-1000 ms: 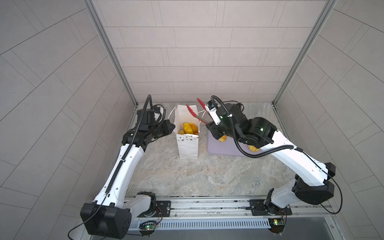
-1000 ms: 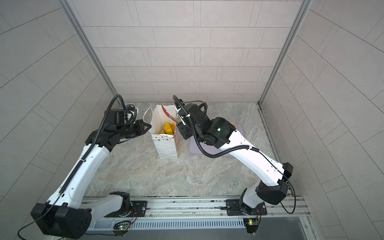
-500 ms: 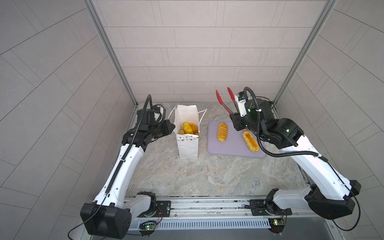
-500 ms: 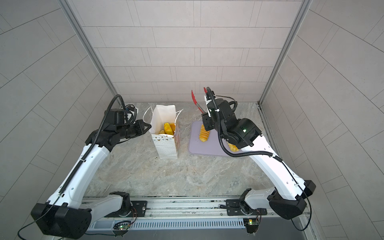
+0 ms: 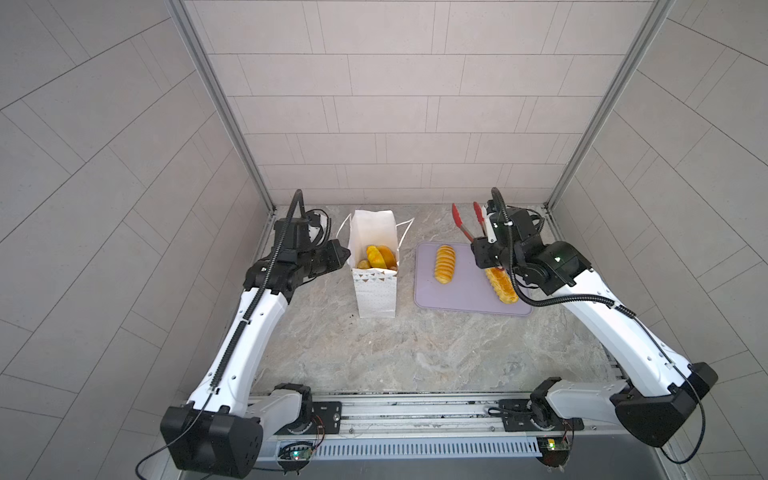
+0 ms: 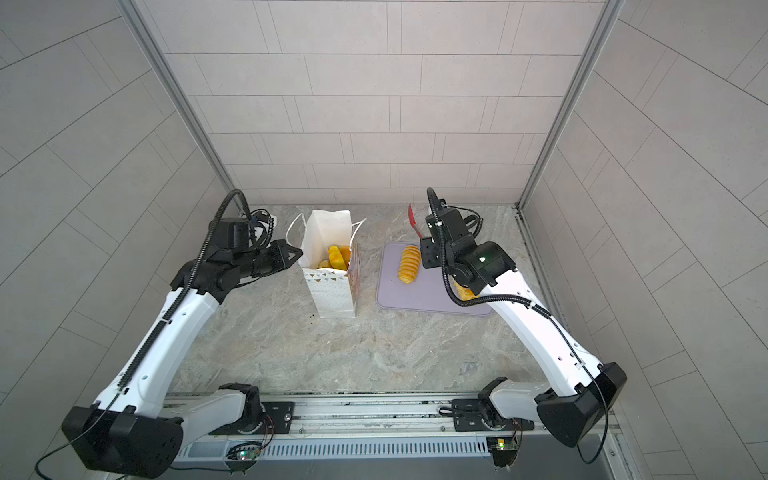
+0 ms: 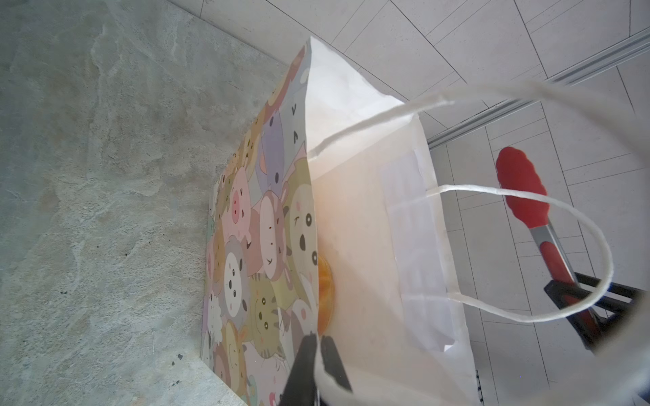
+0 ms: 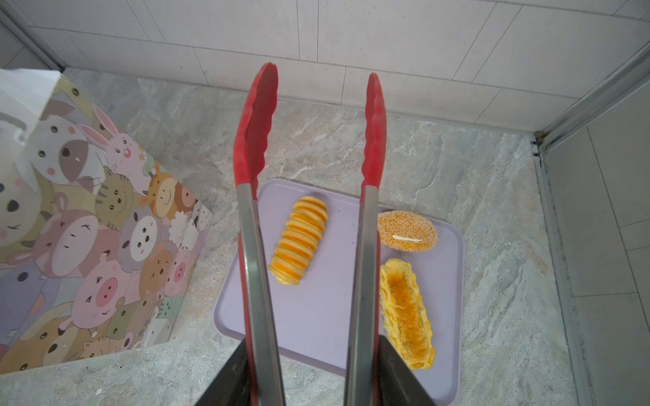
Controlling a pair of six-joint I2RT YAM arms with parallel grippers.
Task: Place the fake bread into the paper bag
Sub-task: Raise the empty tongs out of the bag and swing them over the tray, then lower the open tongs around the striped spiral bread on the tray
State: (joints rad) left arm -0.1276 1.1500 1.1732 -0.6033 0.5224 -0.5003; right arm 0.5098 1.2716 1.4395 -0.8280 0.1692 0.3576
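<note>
right wrist view: three fake breads [image 8: 299,240] on one tray [image 8: 316,316].

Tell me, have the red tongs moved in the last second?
Yes. The red tongs swung right, away from the paper bag, to above the far edge of the lilac tray.

The paper bag [image 5: 376,291] stands open-mouthed, cord handles [image 7: 457,187] flanking the opening. Tongs [image 5: 458,217] overhang the tray [image 5: 465,295]; the bare table [image 5: 415,353] gap between bag and tray appears passable.
</note>
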